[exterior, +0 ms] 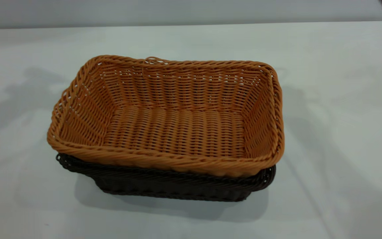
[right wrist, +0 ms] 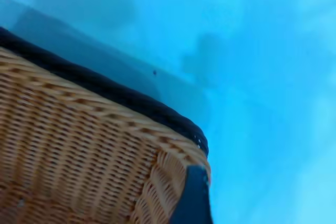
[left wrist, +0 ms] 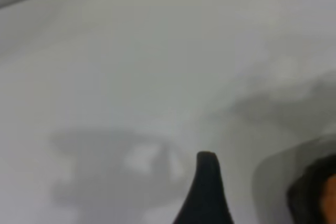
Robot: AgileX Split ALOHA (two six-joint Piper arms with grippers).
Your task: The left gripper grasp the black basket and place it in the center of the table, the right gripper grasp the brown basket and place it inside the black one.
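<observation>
The left tool (left wrist: 206,192) hangs over bare desk (exterior: 343,99), its opening unreadable. At the desk's center the brown basket (exterior: 167,116) sits nested in the black basket (exterior: 177,186): light, stiff wicker, best pinched at the braided rim. The right tool (right wrist: 192,198) hovers beside that rim, its opening also unreadable.

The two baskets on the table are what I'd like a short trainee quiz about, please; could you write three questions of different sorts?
1. True or false: the brown basket sits inside the black basket.
2. Multiple choice: what lies in the brown basket? A) a cloth B) fruit C) nothing visible
3. Fill in: in the exterior view, both baskets rest on the white ____.

Key: 1 true, only the black rim and lower wall show beneath the brown one. 2 C. 3 table. Neither gripper shows in the exterior view; each wrist view shows one dark fingertip only.
</observation>
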